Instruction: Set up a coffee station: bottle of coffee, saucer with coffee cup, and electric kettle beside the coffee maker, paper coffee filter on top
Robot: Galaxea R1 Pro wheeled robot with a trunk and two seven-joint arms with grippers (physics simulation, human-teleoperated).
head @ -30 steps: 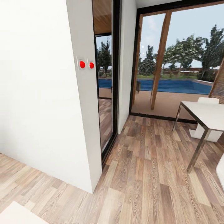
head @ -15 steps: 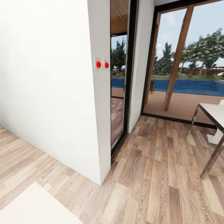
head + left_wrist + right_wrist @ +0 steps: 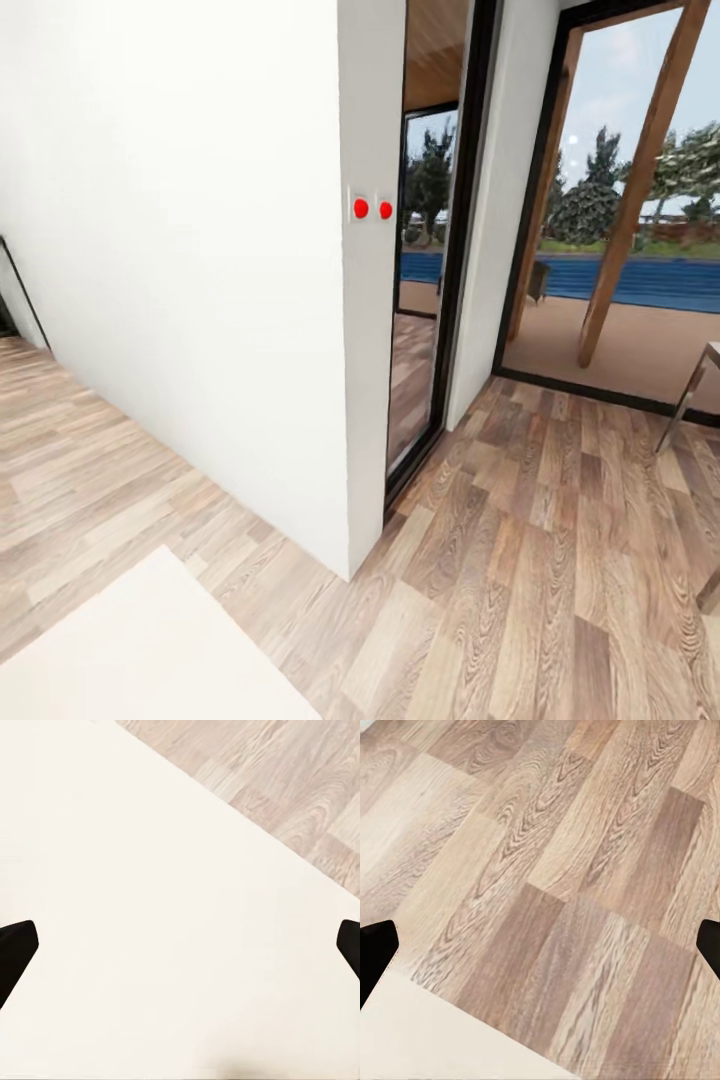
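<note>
In the left wrist view my left gripper (image 3: 180,952) is open, its two dark fingertips (image 3: 15,952) far apart over a plain cream-white surface (image 3: 150,907). My right gripper (image 3: 540,949) is open as well, dark fingertips (image 3: 375,952) spread wide above the wooden plank floor (image 3: 570,870), with nothing between them.
A white wall corner (image 3: 360,400) with two red switches (image 3: 372,209) stands ahead. Right of it are a dark-framed glass door (image 3: 440,300) and a big window onto a pool (image 3: 640,280). A metal table leg (image 3: 685,400) is at the right edge; a cream-white surface (image 3: 140,650) lies at the lower left.
The camera has turned left: the wall corner and switches slid right in the picture, the white table left almost entirely at the right, and more of the cream-white surface shows at the lower left.
</note>
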